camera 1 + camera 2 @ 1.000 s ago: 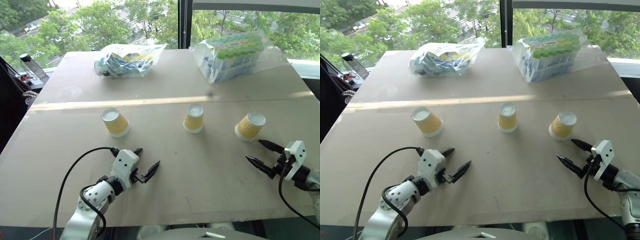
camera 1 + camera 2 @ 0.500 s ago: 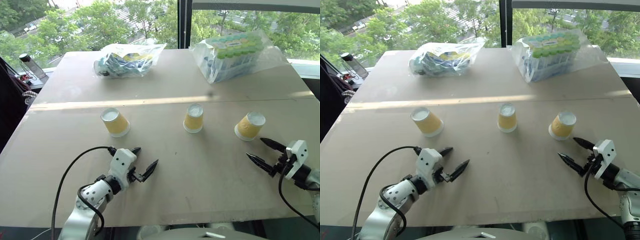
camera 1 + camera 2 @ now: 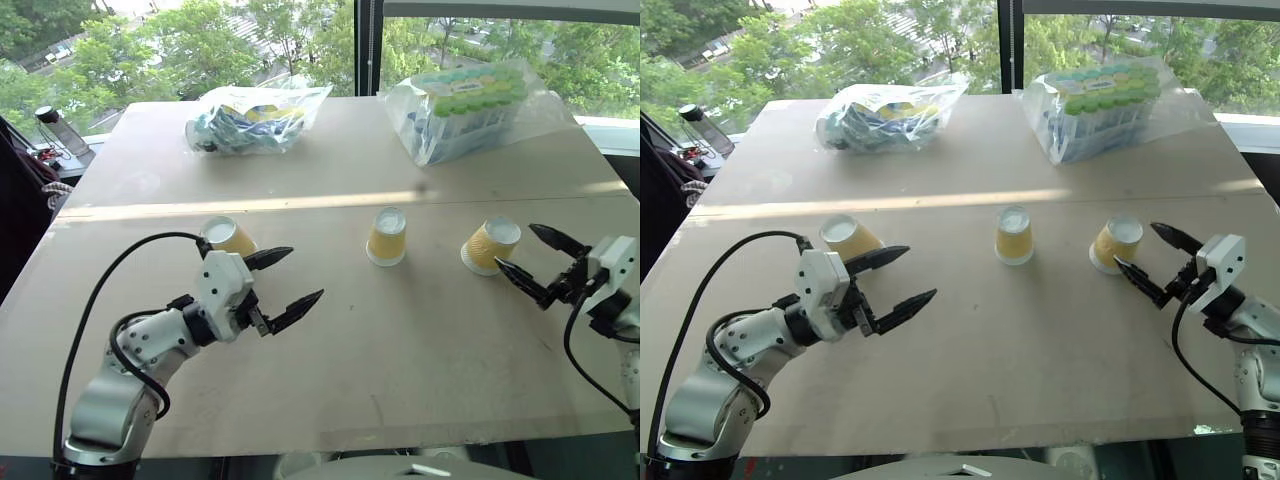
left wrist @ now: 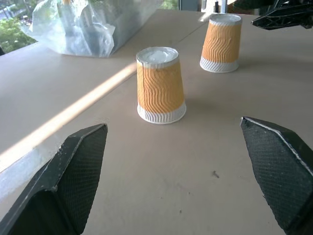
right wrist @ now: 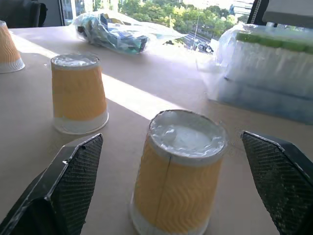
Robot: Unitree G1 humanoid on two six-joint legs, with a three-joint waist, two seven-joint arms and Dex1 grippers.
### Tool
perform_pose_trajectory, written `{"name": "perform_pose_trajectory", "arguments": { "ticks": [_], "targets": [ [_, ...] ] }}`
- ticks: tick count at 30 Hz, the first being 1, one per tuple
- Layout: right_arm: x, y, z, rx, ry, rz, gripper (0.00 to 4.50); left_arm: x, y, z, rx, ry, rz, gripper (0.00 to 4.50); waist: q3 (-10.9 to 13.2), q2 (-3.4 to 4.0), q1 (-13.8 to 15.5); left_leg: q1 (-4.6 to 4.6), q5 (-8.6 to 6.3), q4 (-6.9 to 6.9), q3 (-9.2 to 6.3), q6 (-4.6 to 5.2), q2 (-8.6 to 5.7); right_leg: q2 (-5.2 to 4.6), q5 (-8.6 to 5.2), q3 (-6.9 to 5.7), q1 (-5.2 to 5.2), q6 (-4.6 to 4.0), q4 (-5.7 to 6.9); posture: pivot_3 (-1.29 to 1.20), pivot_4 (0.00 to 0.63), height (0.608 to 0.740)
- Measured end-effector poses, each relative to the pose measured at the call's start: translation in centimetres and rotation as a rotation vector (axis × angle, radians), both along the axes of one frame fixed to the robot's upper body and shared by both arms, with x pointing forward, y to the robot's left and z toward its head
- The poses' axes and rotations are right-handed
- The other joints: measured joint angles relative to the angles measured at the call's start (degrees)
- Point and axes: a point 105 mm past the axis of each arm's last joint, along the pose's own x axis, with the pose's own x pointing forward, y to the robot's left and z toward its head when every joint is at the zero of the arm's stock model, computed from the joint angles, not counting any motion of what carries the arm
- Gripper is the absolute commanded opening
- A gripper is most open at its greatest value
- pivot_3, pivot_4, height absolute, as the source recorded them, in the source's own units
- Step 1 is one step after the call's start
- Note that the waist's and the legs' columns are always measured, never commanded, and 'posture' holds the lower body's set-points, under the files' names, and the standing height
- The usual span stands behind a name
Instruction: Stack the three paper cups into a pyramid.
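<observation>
- Three cups stand upside down, apart, on the tabletop (image 3: 400, 330): left (image 3: 229, 237), middle (image 3: 386, 236), right (image 3: 489, 245).
- Left claw (image 3: 283, 280) spread wide, empty.
- Right claw (image 3: 528, 254) spread wide beside right cup.

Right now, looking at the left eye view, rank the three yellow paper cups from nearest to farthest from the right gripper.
1. Right cup: just beside the open right gripper, on the table's right side.
2. Middle cup: farther left, near the table's centre.
3. Left cup: far left, close to the left gripper.
</observation>
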Motion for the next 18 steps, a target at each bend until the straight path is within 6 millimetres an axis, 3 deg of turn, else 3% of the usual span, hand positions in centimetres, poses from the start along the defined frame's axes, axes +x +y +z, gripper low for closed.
{"name": "perform_pose_trajectory", "arguments": {
  "ticks": [4,7,8,11,18],
  "targets": [
    [1.0,3.3,2.7,-0.008,-0.032,0.097,4.50,-0.2,0.5,0.5,-0.005,-0.005,-0.005,4.48,0.02,-0.03,-0.22,0.04,0.01,-0.12,-0.01,-0.01,0.05,0.03,0.00,0.06,-0.02,-0.01,0.01,0.00,0.150,0.740],
    [1.5,6.9,3.3,0.011,-0.004,0.164,4.50,-0.6,0.9,0.3,0.001,0.008,-0.006,4.48,0.05,-0.08,0.13,-0.02,0.01,-0.20,-0.04,-0.02,0.05,0.01,0.00,0.01,-0.07,-0.01,-0.09,0.00,0.150,0.740],
    [1.8,8.7,2.7,0.041,0.037,0.182,4.50,-0.6,1.1,0.5,-0.002,0.004,-0.005,4.48,0.06,-0.15,0.27,-0.06,0.01,-0.21,-0.08,-0.01,0.05,0.00,0.00,-0.03,-0.06,-0.01,-0.14,0.00,0.150,0.740],
    [2.1,10.9,0.9,0.053,0.107,0.196,4.50,-0.7,1.1,0.7,-0.013,0.004,-0.010,4.48,0.08,-0.18,0.44,-0.15,0.01,-0.21,-0.12,-0.01,0.03,-0.02,0.00,-0.09,-0.10,-0.01,-0.35,0.00,0.150,0.740],
    [4.3,14.1,-2.1,0.054,0.159,0.158,4.50,-0.9,1.5,0.8,-0.034,0.008,0.001,4.48,0.09,-0.19,-0.26,-0.14,0.02,-0.38,0.01,-0.02,0.04,0.04,0.01,-0.13,-0.27,-0.01,-0.38,0.00,0.150,0.740]
  ]
}}
